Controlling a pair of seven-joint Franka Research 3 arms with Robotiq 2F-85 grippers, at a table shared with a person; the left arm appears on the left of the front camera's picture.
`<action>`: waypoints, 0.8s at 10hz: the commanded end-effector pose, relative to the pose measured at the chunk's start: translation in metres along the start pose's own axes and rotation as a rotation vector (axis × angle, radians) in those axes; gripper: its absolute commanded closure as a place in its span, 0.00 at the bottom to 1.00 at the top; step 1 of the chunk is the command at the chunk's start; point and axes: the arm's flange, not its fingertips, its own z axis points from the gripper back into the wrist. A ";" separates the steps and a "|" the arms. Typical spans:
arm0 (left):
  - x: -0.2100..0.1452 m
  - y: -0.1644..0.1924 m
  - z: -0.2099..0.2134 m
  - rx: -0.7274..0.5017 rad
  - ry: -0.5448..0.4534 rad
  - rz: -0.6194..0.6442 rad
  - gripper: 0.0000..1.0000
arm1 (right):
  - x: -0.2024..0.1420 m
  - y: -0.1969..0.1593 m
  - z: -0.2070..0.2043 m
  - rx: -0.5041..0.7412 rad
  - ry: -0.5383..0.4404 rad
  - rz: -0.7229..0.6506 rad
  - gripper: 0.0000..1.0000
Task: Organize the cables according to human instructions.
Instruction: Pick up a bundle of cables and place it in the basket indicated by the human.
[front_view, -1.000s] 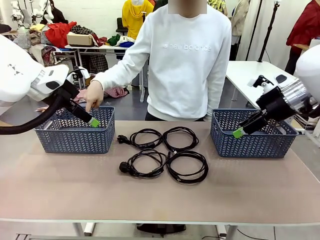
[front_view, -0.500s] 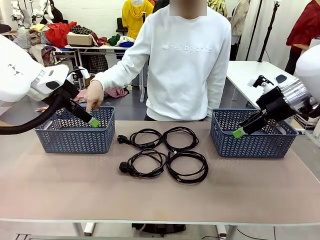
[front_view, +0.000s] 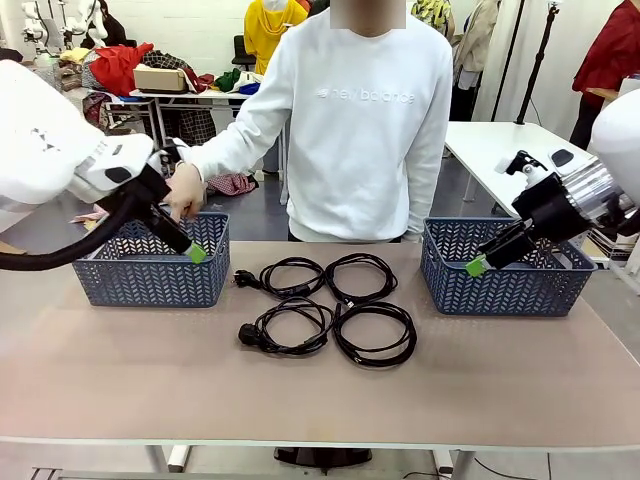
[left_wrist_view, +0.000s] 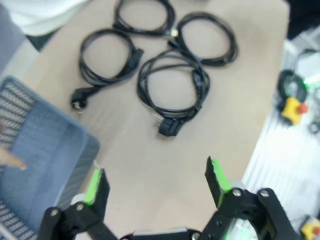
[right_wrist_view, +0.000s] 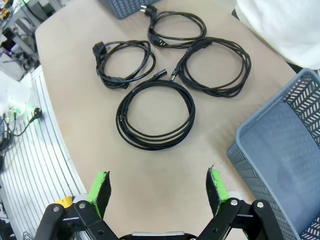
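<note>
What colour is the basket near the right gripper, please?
The basket is slate blue, herringbone-latticed; best in the front view.

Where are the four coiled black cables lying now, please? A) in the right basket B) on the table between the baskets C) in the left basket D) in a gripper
B: the cables lie on the table between the left basket and the right basket.

We have a beige table (front_view: 320, 400) before us. Beyond it we see a grey floor (front_view: 255, 215) and a white wall (front_view: 200, 25). At the far left, a table (front_view: 205, 97) carries heaped clothes (front_view: 120, 62) and a cardboard box (front_view: 160, 78). To the right we find a white table (front_view: 500, 145) and dark stands (front_view: 538, 60).
</note>
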 end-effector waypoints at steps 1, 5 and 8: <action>0.022 -0.002 -0.018 -0.059 0.117 -0.183 0.00 | 0.000 -0.004 -0.001 0.014 -0.024 0.021 0.00; 0.070 -0.028 -0.090 -0.187 0.285 -0.381 0.00 | 0.000 -0.004 -0.001 0.014 -0.024 0.021 0.00; 0.087 -0.048 -0.136 -0.215 0.338 -0.468 0.00 | 0.000 -0.004 -0.001 0.014 -0.024 0.021 0.00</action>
